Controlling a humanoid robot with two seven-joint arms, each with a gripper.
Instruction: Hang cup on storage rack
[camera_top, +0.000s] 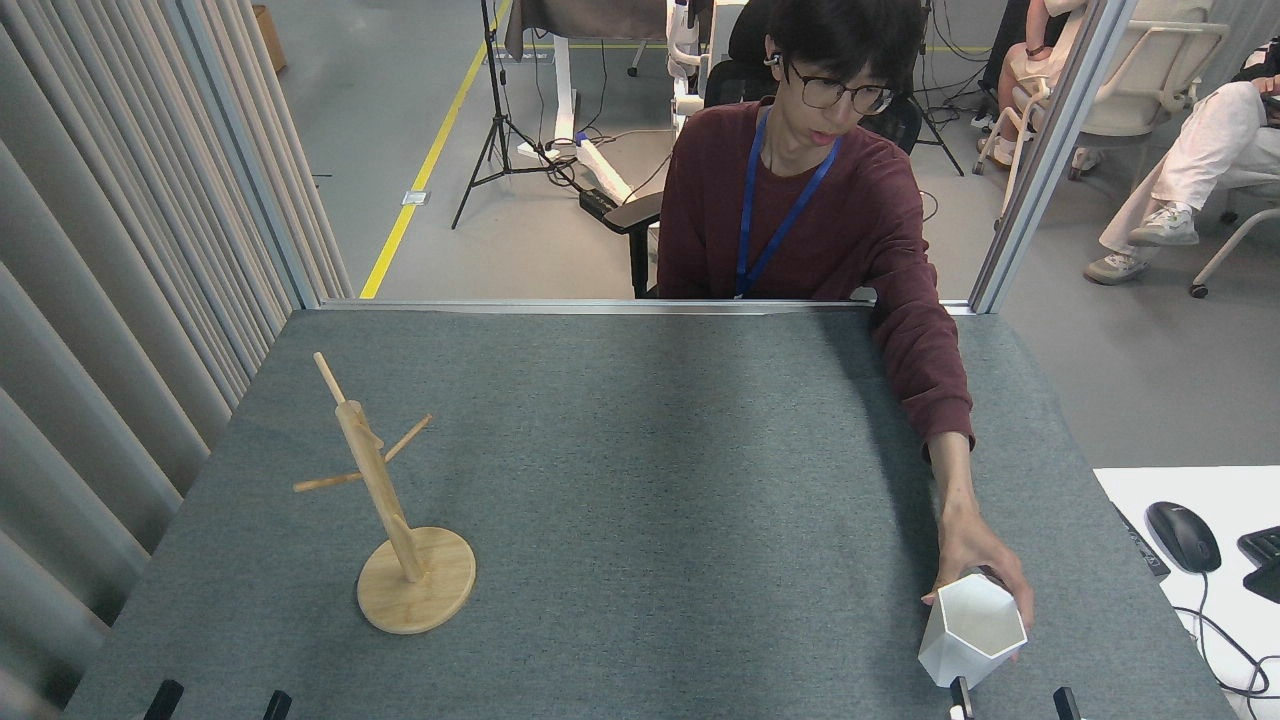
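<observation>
Peeking in at the bottom edge, my two hands show only as dark fingertip pairs: the left hand (220, 700) low on the left, the right hand (1012, 700) low on the right. Each pair stands apart with nothing between the tips, so both look wide and empty. One right fingertip sits just in front of the cup (972, 630), though I cannot tell whether it touches.

That cup stands upright on the table (650, 480) near the right front corner, its hexagonal mouth open to the ceiling. A person's hand (975, 555) rests over its far rim (apparently placing or steadying it), reaching across from behind the table's far edge.

Well apart, on the left side, stands the rack (385, 490): round base flat on the felt, post leaning slightly in this view, every peg bare.

My judgement is that the task has not begun. No grasp is made, and the lift, the carry across the table and the threading of the handle onto a peg all remain.

Count: one cup, one rack with three pegs showing, two robot hands, one person's hand on the table.
</observation>
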